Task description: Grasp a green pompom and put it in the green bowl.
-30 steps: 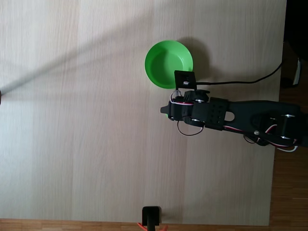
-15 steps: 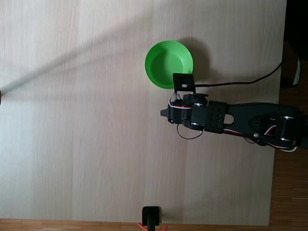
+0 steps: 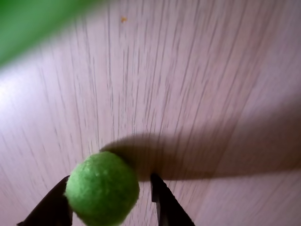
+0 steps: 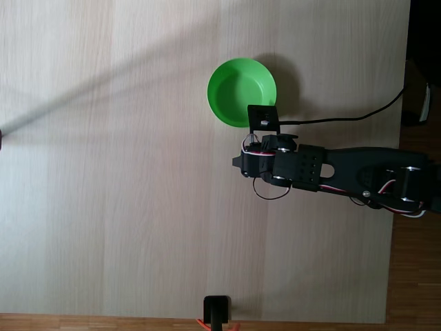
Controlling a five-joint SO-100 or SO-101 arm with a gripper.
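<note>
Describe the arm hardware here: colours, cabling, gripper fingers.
The arm is all black plastic in the fixed view, with round silver screw heads at the joints. Thin red, white and black wires loop out by the wrist, and a black cable runs off toward the table's right edge. A small square black module sits at the wrist. In the wrist view the gripper has two dark, tapering fingers.

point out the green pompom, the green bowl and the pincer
green pompom [image 3: 102, 187], wrist view, middle of the fuzzy ball
green bowl [image 4: 241, 91], fixed view, inner floor
pincer [image 3: 109, 194], wrist view, midway between the fingertips
</note>
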